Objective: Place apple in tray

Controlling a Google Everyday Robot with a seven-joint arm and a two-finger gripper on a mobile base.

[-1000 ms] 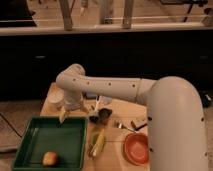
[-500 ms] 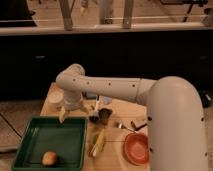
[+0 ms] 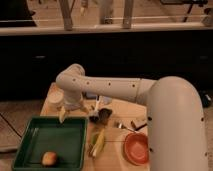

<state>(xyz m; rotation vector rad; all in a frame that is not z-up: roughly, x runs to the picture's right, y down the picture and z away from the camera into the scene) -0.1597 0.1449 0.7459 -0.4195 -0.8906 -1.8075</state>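
Round apple in tray, near front, gripper above far rim

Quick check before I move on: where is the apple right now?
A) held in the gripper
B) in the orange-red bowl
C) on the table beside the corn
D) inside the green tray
D: the apple lies on the floor of the tray near its camera-side edge, and the gripper hangs above the tray's far rim, apart from the apple.
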